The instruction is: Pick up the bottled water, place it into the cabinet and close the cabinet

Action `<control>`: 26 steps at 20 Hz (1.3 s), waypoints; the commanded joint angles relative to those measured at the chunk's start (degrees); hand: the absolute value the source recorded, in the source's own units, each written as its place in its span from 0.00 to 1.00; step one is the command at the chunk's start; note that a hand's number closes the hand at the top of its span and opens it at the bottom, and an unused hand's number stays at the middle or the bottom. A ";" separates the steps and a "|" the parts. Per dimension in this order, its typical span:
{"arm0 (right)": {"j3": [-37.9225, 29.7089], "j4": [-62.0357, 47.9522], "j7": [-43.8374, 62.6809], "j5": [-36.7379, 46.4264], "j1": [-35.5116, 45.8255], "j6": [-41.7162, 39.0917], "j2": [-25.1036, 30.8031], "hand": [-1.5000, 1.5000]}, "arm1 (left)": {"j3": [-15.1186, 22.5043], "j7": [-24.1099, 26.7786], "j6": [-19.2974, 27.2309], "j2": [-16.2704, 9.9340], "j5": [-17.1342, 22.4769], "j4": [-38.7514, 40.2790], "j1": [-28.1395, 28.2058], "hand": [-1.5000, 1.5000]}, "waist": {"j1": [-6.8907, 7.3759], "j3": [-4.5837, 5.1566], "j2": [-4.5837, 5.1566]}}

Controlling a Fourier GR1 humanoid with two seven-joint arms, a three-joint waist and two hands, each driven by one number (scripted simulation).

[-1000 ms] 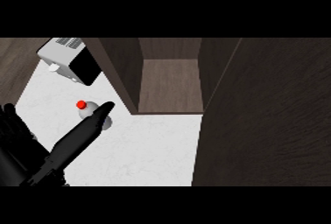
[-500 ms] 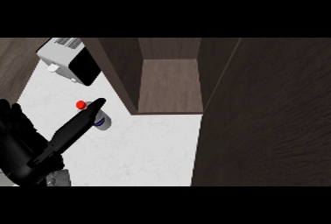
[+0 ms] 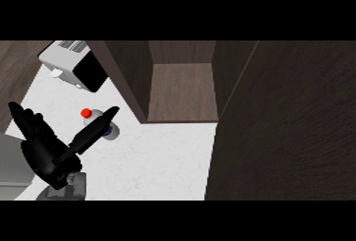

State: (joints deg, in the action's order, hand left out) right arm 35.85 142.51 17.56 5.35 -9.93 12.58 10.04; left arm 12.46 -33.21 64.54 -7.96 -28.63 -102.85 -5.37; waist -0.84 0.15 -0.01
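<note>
The bottled water point(image 3: 109, 133) stands on the white counter point(image 3: 160, 160) at the left, seen from above, with its red cap point(image 3: 86, 112) and a blue label showing. My left hand point(image 3: 45, 150) is open just left of it, fingers spread toward the upper left. Its thumb point(image 3: 94, 129) stretches across the bottle's top and hides part of the bottle. The fingers are not curled round the bottle. The cabinet point(image 3: 182, 89) stands open behind the bottle, and its brown shelf is bare. My right hand does not show.
The cabinet's open dark door point(image 3: 285, 122) fills the right side of the view. A white appliance with a black front point(image 3: 73, 70) sits at the back left. A brown wood floor borders the counter at the left.
My left hand has come a little further into view, its fingers spread higher and its wrist now showing. The bottle has not moved.
</note>
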 commanded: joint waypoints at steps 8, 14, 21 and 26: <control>0.73 7.32 0.71 3.14 -2.90 1.45 3.66 0.00 | -3.30 27.26 -2.21 2.19 25.00 10.25 2.12 0.00 | 0.08 0.00 -0.05; 2.97 5.37 1.15 6.79 0.21 3.80 3.01 0.00 | -10.39 40.59 -8.11 7.60 32.79 21.41 -2.97 0.00 | -0.08 0.03 0.02; 8.61 1.92 -1.76 9.16 -1.44 6.43 2.62 0.00 | -14.27 57.97 -13.72 7.92 47.15 33.08 -3.23 0.00 | -0.29 0.01 -0.04; 5.89 4.59 0.98 6.50 -0.47 6.05 4.24 0.00 | -15.80 67.60 -14.33 7.94 55.28 45.92 -10.32 0.00 | -0.29 -0.01 0.08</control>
State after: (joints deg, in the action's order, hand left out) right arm 39.56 141.96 15.29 6.16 -9.94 18.15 13.98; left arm -2.04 26.45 51.18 -0.19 19.99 -65.31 -12.02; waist -1.13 0.12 0.04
